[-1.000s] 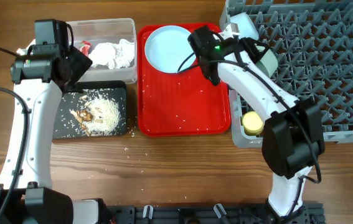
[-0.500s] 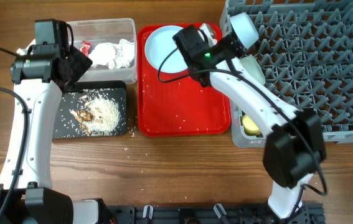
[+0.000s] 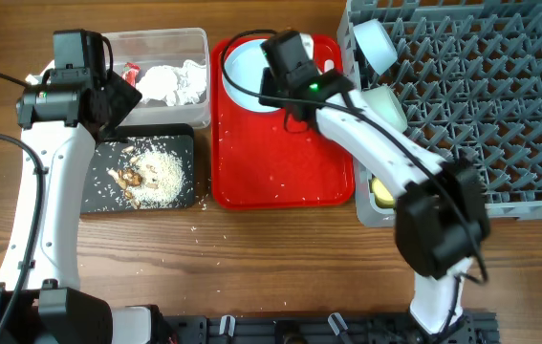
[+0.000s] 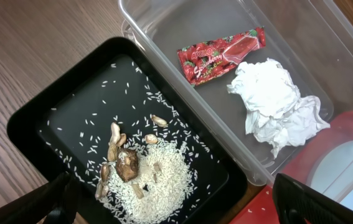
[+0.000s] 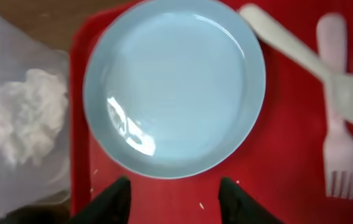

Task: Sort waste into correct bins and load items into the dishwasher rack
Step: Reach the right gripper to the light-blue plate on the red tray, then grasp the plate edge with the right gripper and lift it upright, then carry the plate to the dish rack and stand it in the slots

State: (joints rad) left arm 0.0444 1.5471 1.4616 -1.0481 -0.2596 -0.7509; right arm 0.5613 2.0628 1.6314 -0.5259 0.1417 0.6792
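The light blue plate (image 5: 173,87) lies at the back of the red tray (image 5: 276,186), with the white spoon (image 5: 301,50) and fork (image 5: 338,149) to its right. My right gripper (image 5: 175,202) is open and empty above the plate's near rim; it also shows in the overhead view (image 3: 271,96). My left gripper (image 4: 176,211) is open and empty above the black tray (image 4: 58,118), which holds the rice and brown scraps (image 4: 145,168). The clear tub (image 4: 325,50) holds the red wrapper (image 4: 221,55) and napkins (image 4: 276,106). Two bowls (image 3: 374,40) (image 3: 387,107) and the yellow cup (image 3: 383,191) sit in the grey rack (image 3: 481,96).
Loose rice grains lie on the red tray (image 3: 280,172) and on the wooden table (image 3: 204,239) in front of the black tray. The rack fills the right side; the tub and the black tray stand left of the red tray.
My right arm has swung left from the rack's edge to above the plate. The left arm has not moved.
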